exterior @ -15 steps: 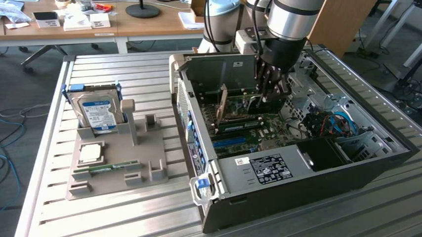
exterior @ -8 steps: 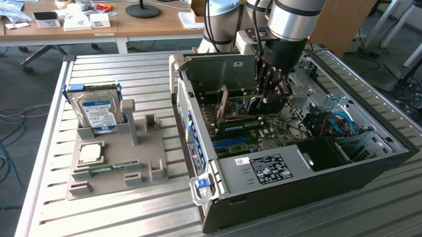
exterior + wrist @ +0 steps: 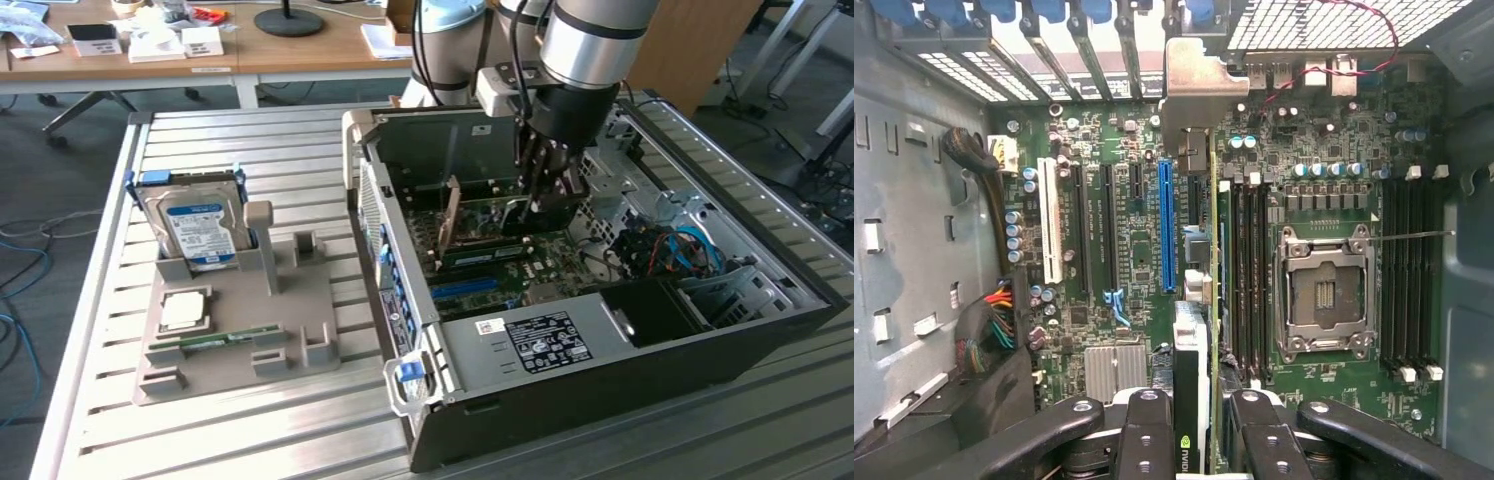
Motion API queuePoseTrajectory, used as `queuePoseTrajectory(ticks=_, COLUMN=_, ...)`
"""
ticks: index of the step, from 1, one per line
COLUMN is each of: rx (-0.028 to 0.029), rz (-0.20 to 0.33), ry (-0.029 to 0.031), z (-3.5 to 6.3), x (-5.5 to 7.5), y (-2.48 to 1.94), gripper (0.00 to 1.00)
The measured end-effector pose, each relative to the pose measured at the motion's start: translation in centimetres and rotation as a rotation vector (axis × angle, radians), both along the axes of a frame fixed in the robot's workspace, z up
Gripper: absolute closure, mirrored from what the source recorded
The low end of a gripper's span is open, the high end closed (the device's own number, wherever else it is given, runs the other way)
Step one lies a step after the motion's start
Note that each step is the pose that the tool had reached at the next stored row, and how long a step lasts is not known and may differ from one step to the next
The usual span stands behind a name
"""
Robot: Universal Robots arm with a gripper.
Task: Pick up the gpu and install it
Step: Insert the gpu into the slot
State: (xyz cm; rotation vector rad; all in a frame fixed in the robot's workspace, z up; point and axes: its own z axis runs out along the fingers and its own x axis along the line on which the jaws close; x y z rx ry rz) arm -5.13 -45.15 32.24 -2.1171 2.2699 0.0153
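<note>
The arm runs off the top edge of the exterior view, and there the claw (image 3: pixel 545 200) dips into the open computer case (image 3: pixel 601 400) in the centre of the frame, its fingertips partly lost among the metal behind them. In the wrist view the gpu (image 3: pixel 1190 350) is seen almost edge-on, so its faces barely show, and its lower edge is hidden; whether it sits in a slot cannot be told. The case holds the green motherboard (image 3: pixel 1144 250), a labelled power supply (image 3: pixel 541 340) at lower centre and blue cables (image 3: pixel 687 250) at the exterior view's right. On the slatted table (image 3: pixel 267 440), at the exterior view's left, a grey holder (image 3: pixel 234 350) carries a hard drive (image 3: pixel 198 228) standing upright, a processor chip (image 3: pixel 184 310) lying flat and a memory stick (image 3: pixel 220 340) lying in its groove. The claw is pinching the gpu, a dark finger (image 3: pixel 1149 420) on each side of the card. The card stands on edge over the motherboard, between the long blue slot (image 3: pixel 1168 225) and the processor socket (image 3: pixel 1324 295), reaching from the claw to its pale bracket at the case's rear wall.
</note>
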Motion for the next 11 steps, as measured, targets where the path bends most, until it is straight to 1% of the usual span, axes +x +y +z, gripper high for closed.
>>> queuePoseTrajectory(ticks=11, rx=0.0001, rz=0.0, ry=0.0, z=-0.17, x=0.0, y=0.0, gripper=0.73)
